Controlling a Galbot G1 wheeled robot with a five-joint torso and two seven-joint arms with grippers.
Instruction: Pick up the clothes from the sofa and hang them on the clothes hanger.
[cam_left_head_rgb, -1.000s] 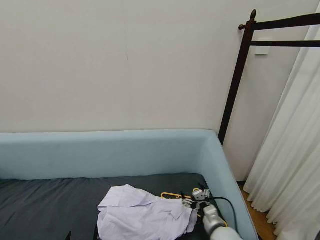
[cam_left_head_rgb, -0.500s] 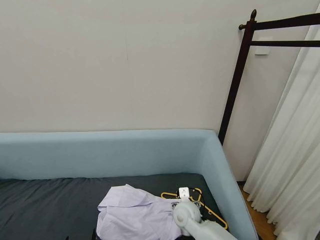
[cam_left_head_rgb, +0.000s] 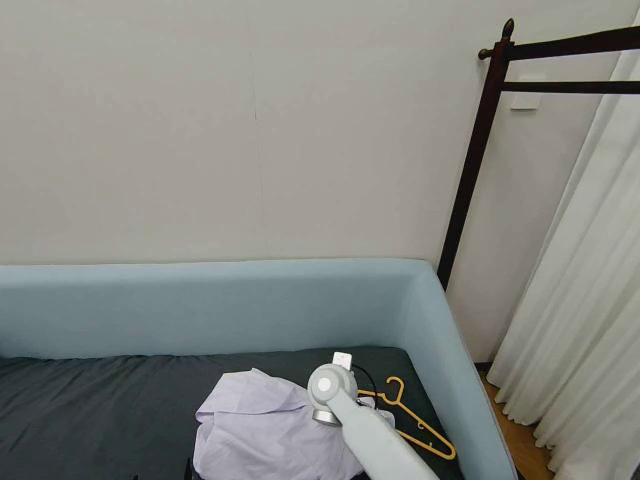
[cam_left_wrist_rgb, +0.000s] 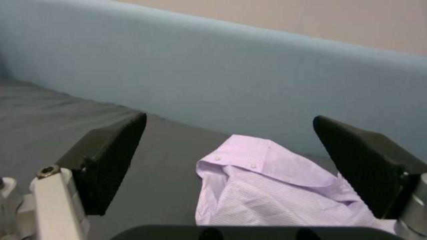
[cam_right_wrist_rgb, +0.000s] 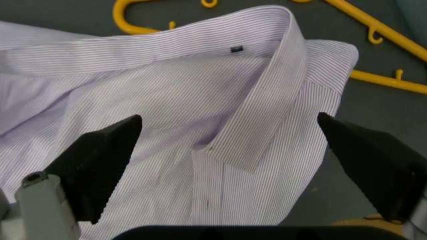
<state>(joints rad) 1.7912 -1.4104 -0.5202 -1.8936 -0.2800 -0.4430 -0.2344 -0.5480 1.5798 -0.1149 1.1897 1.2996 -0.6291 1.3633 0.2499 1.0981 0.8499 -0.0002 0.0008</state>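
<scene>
Left hand (cam_left_wrist_rgb: 228, 125) hovers over the dark seat cushion (cam_left_wrist_rgb: 47, 110) with its fingers spread wide and nothing in them. The lilac striped shirt (cam_left_wrist_rgb: 267, 185) lies crumpled ahead of it, a bit toward its right finger, and the shirt's near edge is cut off by the hand's own body. Past that is the pale blue sofa back (cam_left_wrist_rgb: 233, 75).

From the head camera the shirt's lower part runs off the picture, and the right arm (cam_left_head_rgb: 370, 440) sits in front of its right side, so that bit is hidden.

Right hand (cam_right_wrist_rgb: 228, 122) is right above the shirt collar (cam_right_wrist_rgb: 267, 100), fingers wide apart and not closed on anything. Can't tell if it touches the cloth.

The yellow hanger (cam_right_wrist_rgb: 373, 35) lies on the cushion just past the collar, partly tucked under the shirt. Further right stand the dark wooden clothes rack (cam_left_head_rgb: 478, 150), its bars cut off at the edge, and a white curtain (cam_left_head_rgb: 590, 300).
</scene>
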